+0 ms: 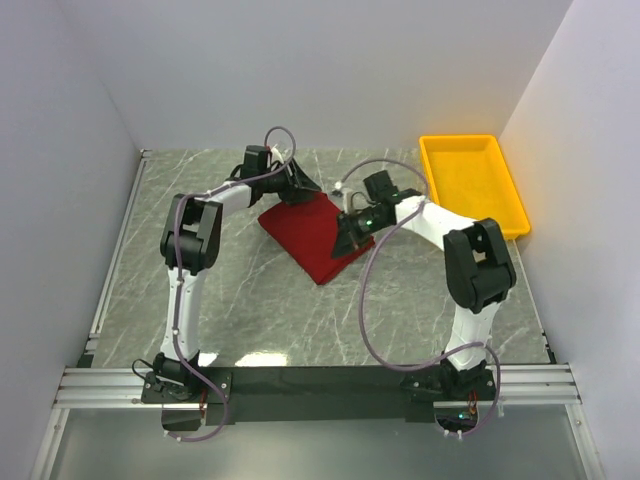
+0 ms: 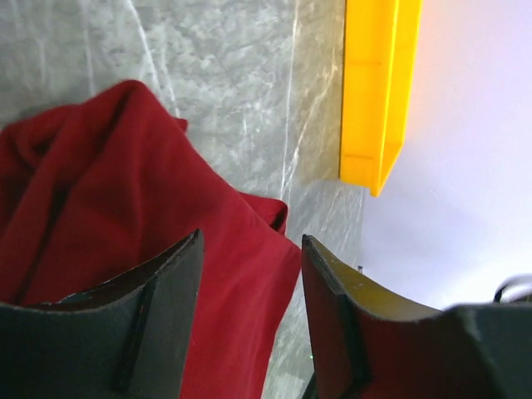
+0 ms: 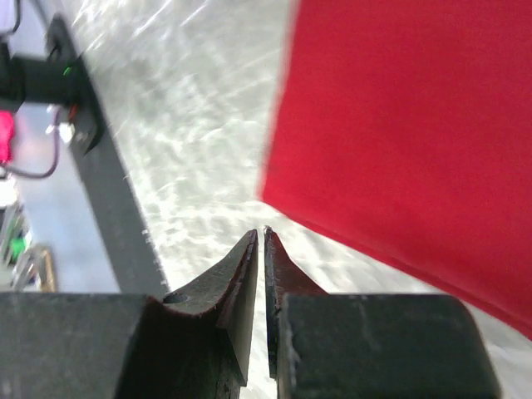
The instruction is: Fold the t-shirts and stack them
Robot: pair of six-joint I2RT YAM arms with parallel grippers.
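Grey-veined marble desk (image 1: 250,300). The right gripper (image 3: 259,233) is pinched closed on nothing, just off the shirt's right edge. The dark red t-shirt (image 1: 312,238) sits mid-desk, a soft folded rectangle with its far end bunched. The left gripper (image 2: 251,237) has its jaws spread over that bunch. There's a glossy yellow plastic tray (image 1: 470,185) in the far right corner.

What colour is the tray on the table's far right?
Plain yellow. The tray shows best in the top external view.
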